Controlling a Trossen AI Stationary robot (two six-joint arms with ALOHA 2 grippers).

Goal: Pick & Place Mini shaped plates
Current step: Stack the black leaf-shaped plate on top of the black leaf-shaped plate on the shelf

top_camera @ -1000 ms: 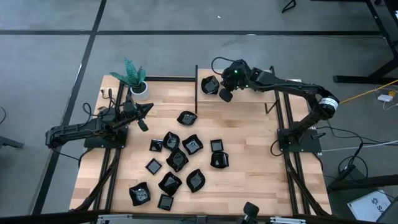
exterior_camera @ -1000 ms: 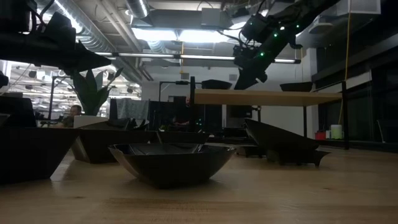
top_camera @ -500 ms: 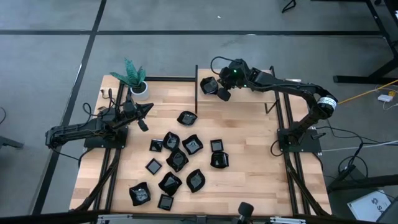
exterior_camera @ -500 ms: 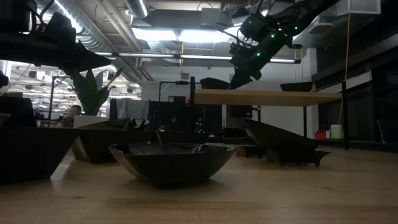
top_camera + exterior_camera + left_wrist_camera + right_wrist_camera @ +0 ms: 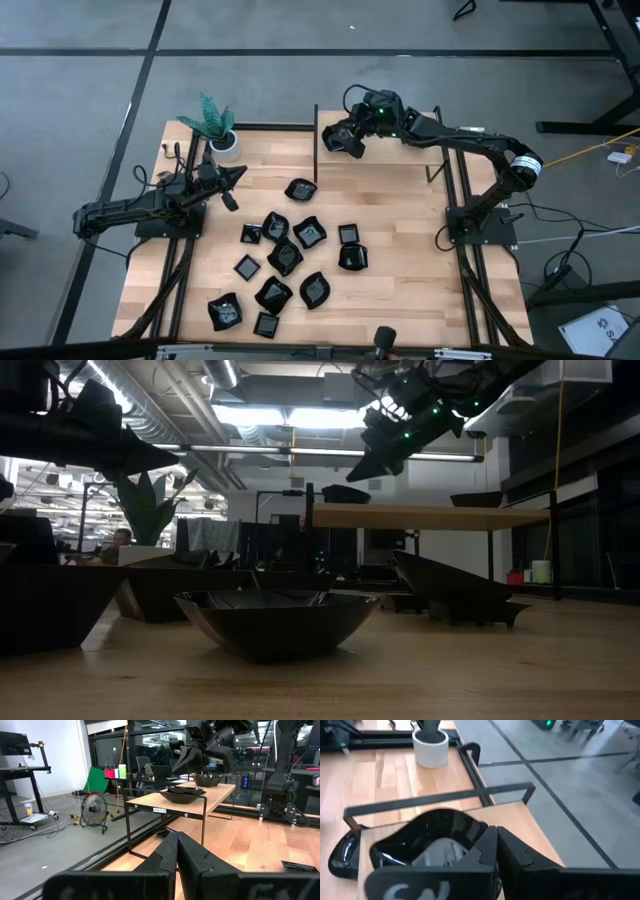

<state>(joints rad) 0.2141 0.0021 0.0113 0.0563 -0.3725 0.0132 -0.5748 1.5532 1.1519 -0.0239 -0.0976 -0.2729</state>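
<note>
The right gripper (image 5: 352, 140) hovers with jaws together and empty over a black plate (image 5: 427, 840) on the raised shelf (image 5: 215, 795). Other plates (image 5: 285, 255) scatter across the wooden table (image 5: 400, 250) — the left gripper (image 5: 236, 174) waits closed near the potted plant (image 5: 215, 125).

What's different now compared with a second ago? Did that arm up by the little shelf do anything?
The right gripper has slid along above the raised shelf toward its left end, and now sits over the black plate lying there, fingers shut. In the low view it has also risen a little. It carries nothing that I can see. The left gripper stayed put, shut, near the potted plant, and the plates on the table have not moved.
</note>
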